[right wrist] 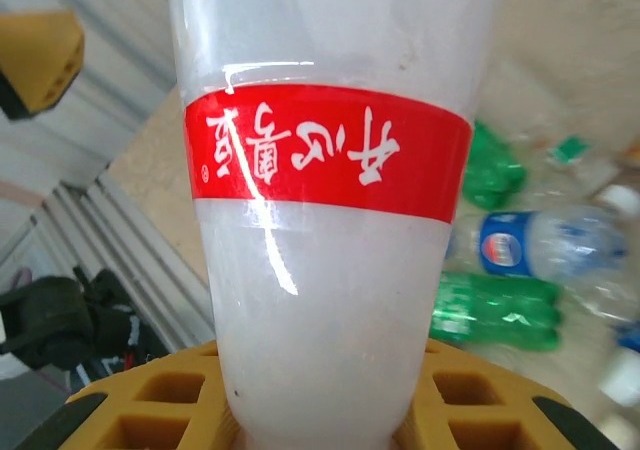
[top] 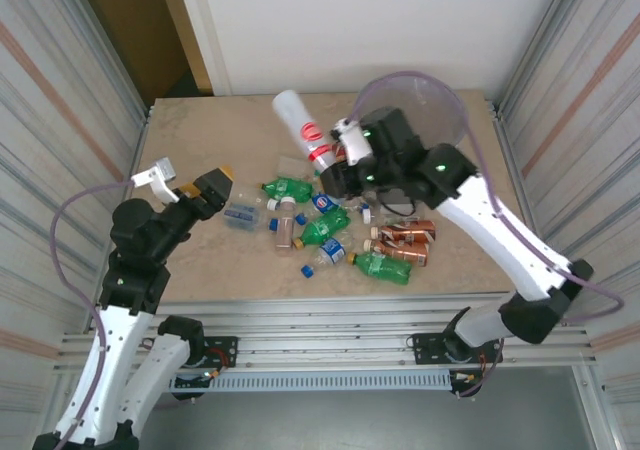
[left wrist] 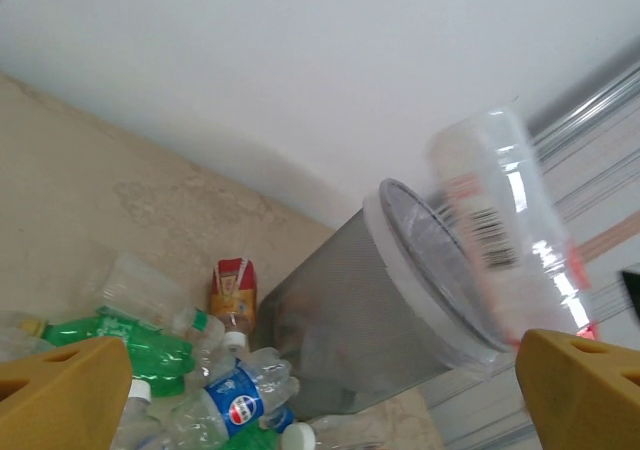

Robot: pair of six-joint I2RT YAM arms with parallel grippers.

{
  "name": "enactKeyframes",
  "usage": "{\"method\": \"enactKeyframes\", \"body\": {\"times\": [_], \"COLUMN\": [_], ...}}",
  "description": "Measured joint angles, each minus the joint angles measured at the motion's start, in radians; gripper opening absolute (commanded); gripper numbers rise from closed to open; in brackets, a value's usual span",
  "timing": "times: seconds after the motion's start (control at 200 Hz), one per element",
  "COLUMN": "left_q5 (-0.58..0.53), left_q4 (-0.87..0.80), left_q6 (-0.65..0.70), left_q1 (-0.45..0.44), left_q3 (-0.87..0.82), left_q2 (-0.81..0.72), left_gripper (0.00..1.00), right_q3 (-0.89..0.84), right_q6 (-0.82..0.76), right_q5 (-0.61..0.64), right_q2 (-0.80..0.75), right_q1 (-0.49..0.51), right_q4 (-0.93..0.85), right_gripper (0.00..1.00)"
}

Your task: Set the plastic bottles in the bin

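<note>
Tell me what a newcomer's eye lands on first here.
The clear red-labelled bottle stands out, clamped in the right gripper above the far side of the table. Nearer the arms, a heap of green and blue-labelled bottles litters mid-table, and the grey lined bin sits at the far right.

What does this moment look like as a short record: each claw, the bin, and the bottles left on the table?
left claw: open, empty, over the left side of the table
right claw: shut on a clear red-labelled bottle, raised above the table
bin: far right part of the table, bag-lined
loose bottles: a cluster lying mid-table, green, blue-labelled and brown-labelled
task state: held bottle not yet in the bin
</note>
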Motion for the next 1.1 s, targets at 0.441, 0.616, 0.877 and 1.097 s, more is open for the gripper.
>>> {"method": "enactKeyframes", "body": {"times": [0.441,0.616,0.877,1.097], "left_q5": [-0.022,-0.023,-0.032,-0.060], "left_q4": [-0.031,-0.037,-0.034,-0.035], "left_q6": [0.058,0.058,0.057,0.057], "left_q1": [0.000,0.000,0.000,0.000], "left_q3": [-0.025,-0.040,-0.053,-0.064], "left_q2": [0.079,0.094,0.098,0.098], "left_gripper": [0.99,0.99,0.99,0.99], "right_q3": [0.015,0.015,0.015,0.011], "right_q6": [0.016,0.016,0.034,0.069], "right_q5": [-0.269,-0.410,-0.582,-0.657], "right_q2": [-0.053,0.019,0.093,0.144], "right_q1": [-0.523,-0.628,-0.731,-0.760], "right_q4": [-0.156,-0.159,-0.150,-0.131], "right_gripper": [0.10,0.12,0.19,0.25]}}
